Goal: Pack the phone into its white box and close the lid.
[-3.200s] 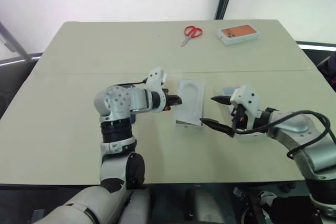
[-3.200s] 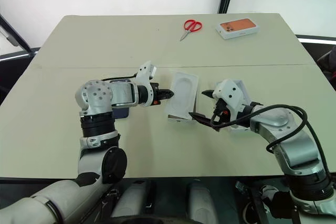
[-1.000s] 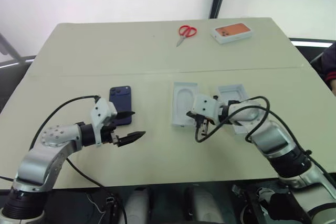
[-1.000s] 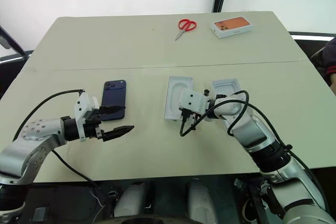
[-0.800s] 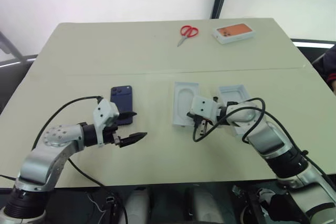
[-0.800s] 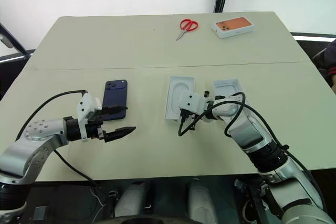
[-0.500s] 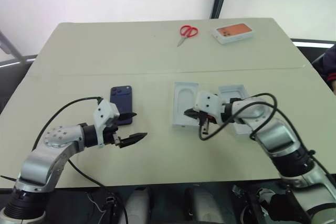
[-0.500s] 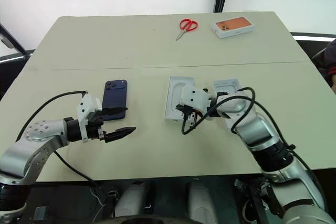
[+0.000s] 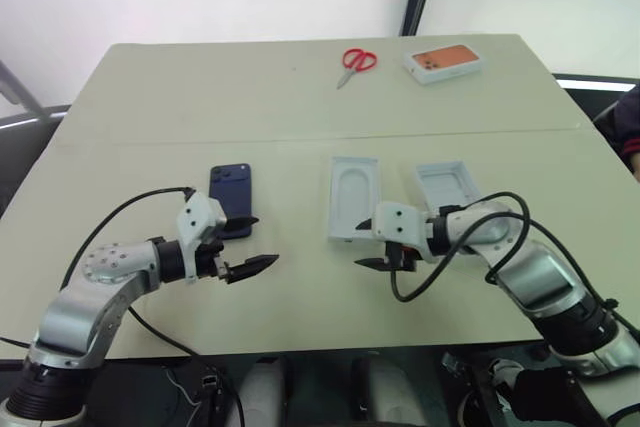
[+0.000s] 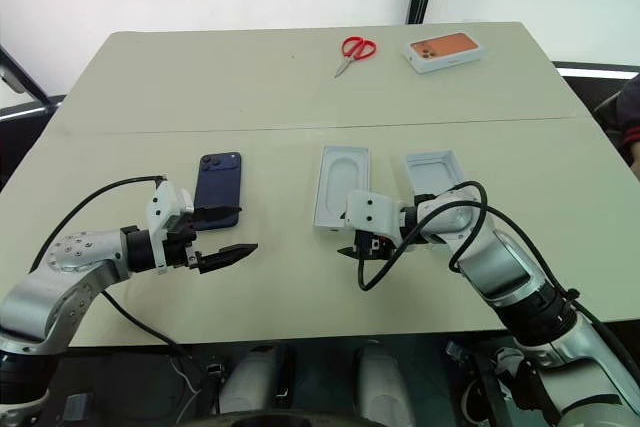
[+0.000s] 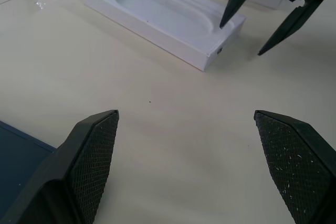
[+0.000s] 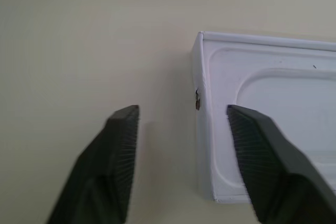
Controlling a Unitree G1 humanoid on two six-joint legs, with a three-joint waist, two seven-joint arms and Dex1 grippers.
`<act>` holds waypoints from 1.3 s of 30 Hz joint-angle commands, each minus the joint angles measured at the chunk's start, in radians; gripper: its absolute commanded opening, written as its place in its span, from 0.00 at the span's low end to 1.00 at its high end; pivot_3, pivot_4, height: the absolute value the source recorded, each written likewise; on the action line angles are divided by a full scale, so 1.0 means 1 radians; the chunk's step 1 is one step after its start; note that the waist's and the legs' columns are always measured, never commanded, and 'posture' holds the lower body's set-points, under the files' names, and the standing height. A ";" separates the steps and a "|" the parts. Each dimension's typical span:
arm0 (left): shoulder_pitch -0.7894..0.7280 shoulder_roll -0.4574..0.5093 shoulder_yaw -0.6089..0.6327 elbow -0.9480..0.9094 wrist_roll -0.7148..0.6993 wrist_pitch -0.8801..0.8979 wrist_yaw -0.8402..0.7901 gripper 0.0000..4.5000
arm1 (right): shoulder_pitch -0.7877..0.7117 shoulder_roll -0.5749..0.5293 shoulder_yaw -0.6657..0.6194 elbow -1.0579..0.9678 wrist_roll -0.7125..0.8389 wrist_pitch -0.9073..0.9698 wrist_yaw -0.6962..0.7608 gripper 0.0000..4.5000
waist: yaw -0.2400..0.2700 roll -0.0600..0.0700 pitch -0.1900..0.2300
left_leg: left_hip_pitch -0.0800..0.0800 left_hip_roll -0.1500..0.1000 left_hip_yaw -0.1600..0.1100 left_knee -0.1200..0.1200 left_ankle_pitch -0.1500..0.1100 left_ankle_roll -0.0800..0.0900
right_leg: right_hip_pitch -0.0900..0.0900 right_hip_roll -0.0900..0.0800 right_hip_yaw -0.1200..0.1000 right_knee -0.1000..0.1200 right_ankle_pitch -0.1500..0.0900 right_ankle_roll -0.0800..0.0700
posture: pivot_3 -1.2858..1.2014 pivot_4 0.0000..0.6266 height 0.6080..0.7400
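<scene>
Phone lies flat on the tan table, left of centre in the left eye view, dark navy back up with the lens cluster at its far end, nothing gripping it. Left gripper hovers just below-right of the phone, fingers spread wide and empty; one fingertip is close over the phone's lower right corner, contact not clear. In the left wrist view both pads stand far apart over bare table, with a dark blue corner of the phone at the frame's lower left.

White insert with oval recess sits at frame centre, flat. To its right lies a shallow white tray, open side up, partly covered by the right arm; whether this is the box base or the lid can't be told. Right gripper is just below the insert's near edge, fingers parted and holding nothing. Right wrist view shows its fingers straddling the insert's corner, not touching it.

Red scissors and a white box with orange picture lie at upper centre-right, well apart from everything else.
</scene>
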 commanded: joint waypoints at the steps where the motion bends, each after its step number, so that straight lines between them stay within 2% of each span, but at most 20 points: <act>1: -0.007 0.003 0.019 -0.008 0.002 -0.023 0.002 0.96 | 0.000 0.004 -0.003 -0.012 -0.006 -0.031 -0.003 0.20 | 0.000 0.000 0.000 | 0.000 0.000 0.000 0.000 0.000 0.000 | 0.000 0.000 0.000 0.000 0.000 0.000 | 0.52 0.24 1.00; 2: -0.008 0.004 0.021 -0.006 0.001 -0.023 0.002 0.96 | -0.001 0.000 -0.002 -0.012 -0.011 -0.041 -0.001 0.07 | 0.000 0.000 0.000 | 0.000 0.000 0.000 0.000 0.000 0.000 | 0.000 0.000 0.000 0.000 0.000 0.000 | 0.52 0.24 1.00; 3: -0.008 0.005 0.022 -0.005 0.002 -0.023 0.002 0.96 | -0.001 -0.007 0.000 -0.012 -0.017 -0.055 0.002 0.02 | 0.000 0.000 0.000 | 0.000 0.000 0.000 0.000 0.000 0.000 | 0.000 0.000 0.000 0.000 0.000 0.000 | 0.52 0.24 1.00; 10: -0.009 0.005 0.026 0.002 0.004 -0.027 0.005 0.96 | 0.039 -0.066 -0.028 -0.086 0.029 -0.091 0.078 0.02 | 0.003 0.000 0.000 | 0.000 0.000 0.000 0.000 0.000 0.000 | 0.000 0.000 0.000 0.000 0.000 0.000 | 0.52 0.24 1.00; 14: -0.006 0.008 0.031 0.005 0.004 -0.030 0.007 0.96 | 0.118 -0.123 -0.050 -0.176 0.076 -0.107 0.127 0.02 | 0.002 0.000 0.000 | 0.000 0.000 0.000 0.000 0.000 0.000 | 0.001 0.000 0.000 -0.001 0.000 0.000 | 0.52 0.24 1.00; 24: -0.008 0.006 0.030 0.012 0.004 -0.032 0.009 0.96 | 0.139 -0.113 -0.033 -0.212 0.070 -0.074 0.105 0.02 | 0.001 0.000 0.000 | 0.001 0.000 0.000 0.000 0.000 0.000 | 0.001 0.000 0.000 0.000 0.000 0.000 | 0.52 0.24 1.00; 27: -0.013 0.006 0.031 0.020 0.008 -0.034 0.012 0.96 | 0.127 -0.103 -0.041 -0.220 0.104 -0.037 0.113 0.21 | 0.001 0.000 0.000 | 0.001 0.000 0.000 0.000 0.000 0.000 | 0.001 0.000 0.000 0.000 0.000 0.000 | 0.52 0.24 1.00; 31: -0.006 0.008 0.076 0.033 0.002 -0.033 0.035 0.96 | 0.091 -0.046 -0.112 -0.238 0.197 0.039 0.070 0.65 | 0.000 0.000 0.000 | 0.001 0.000 0.000 0.000 0.000 0.000 | 0.001 0.000 0.000 0.000 0.000 0.000 | 0.52 0.24 1.00; 36: -0.052 -0.033 0.199 0.087 -0.060 0.053 0.158 0.96 | -0.011 0.084 -0.211 -0.189 0.336 0.190 -0.035 0.65 | 0.000 0.000 0.000 | 0.001 0.000 -0.001 0.000 0.000 0.000 | 0.001 0.000 0.000 0.000 0.000 0.000 | 0.52 0.24 1.00; 38: -0.098 -0.057 0.245 0.125 -0.081 0.120 0.244 0.96 | -0.051 0.122 -0.192 -0.143 0.306 0.196 -0.084 0.65 | 0.002 -0.001 0.000 | 0.001 0.000 -0.001 0.000 0.000 0.000 | 0.001 0.000 0.000 0.000 0.000 0.000 | 0.52 0.24 1.00; 39: -0.138 -0.078 0.285 0.170 -0.092 0.170 0.321 0.98 | -0.085 0.160 -0.166 -0.100 0.279 0.202 -0.126 0.60 | 0.003 -0.001 0.000 | 0.001 0.000 -0.001 0.001 0.000 0.000 | 0.001 0.000 -0.001 0.000 0.000 0.000 | 0.52 0.24 1.00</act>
